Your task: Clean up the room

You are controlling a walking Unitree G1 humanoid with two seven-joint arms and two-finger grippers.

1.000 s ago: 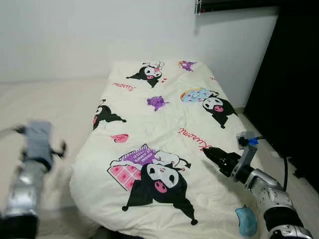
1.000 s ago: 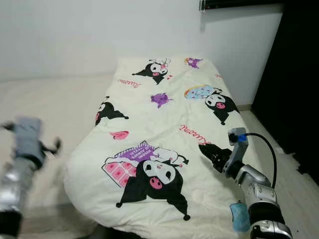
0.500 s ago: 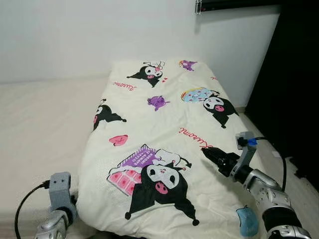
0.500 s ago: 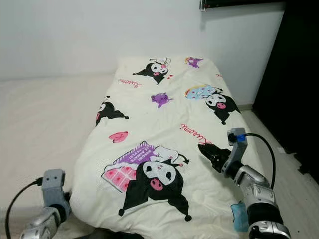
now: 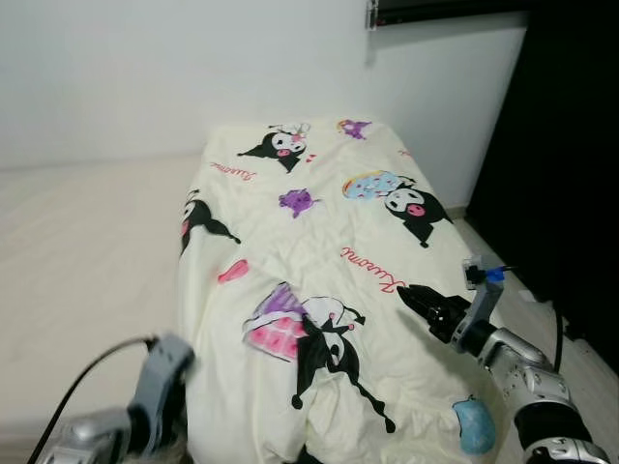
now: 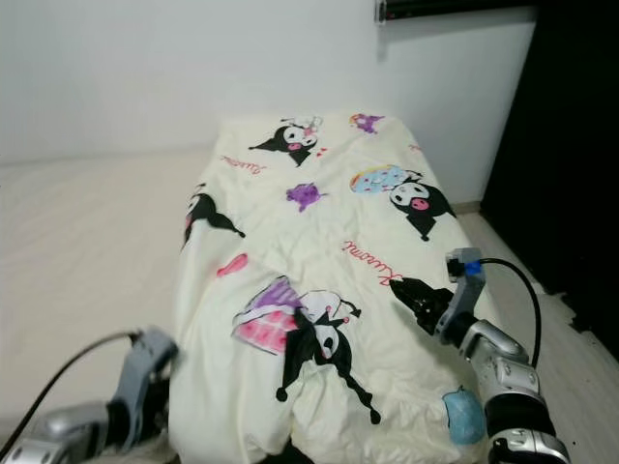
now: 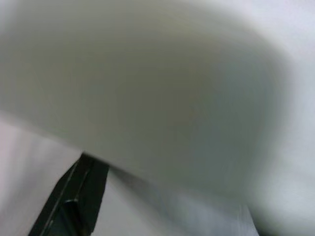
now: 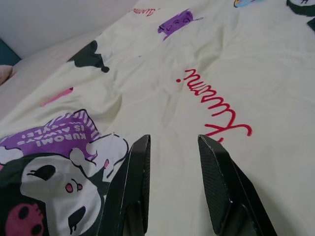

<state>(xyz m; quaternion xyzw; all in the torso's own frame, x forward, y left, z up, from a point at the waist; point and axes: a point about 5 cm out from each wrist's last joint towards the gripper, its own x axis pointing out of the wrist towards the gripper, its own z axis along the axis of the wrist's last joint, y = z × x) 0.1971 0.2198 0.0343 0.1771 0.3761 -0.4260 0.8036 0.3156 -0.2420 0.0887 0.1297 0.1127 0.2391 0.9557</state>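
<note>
Blanket lies along the bed, its near left edge bunched and folded over by the left gripper, whose jaws I cannot tell, the view being blurred. Further up, the right gripper hovers over the blanket's right side, jaws open. Spreading it seems in hand; next, pull the folded edge back flat.

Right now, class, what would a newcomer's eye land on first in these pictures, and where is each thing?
The cream quilt printed with black-and-pink cartoon characters covers the bed from the far wall to the near edge, bunched and wrinkled at its near left. The right gripper hovers open above its right side. The left gripper's arm, blurred, sits low at the quilt's near left edge.
</note>
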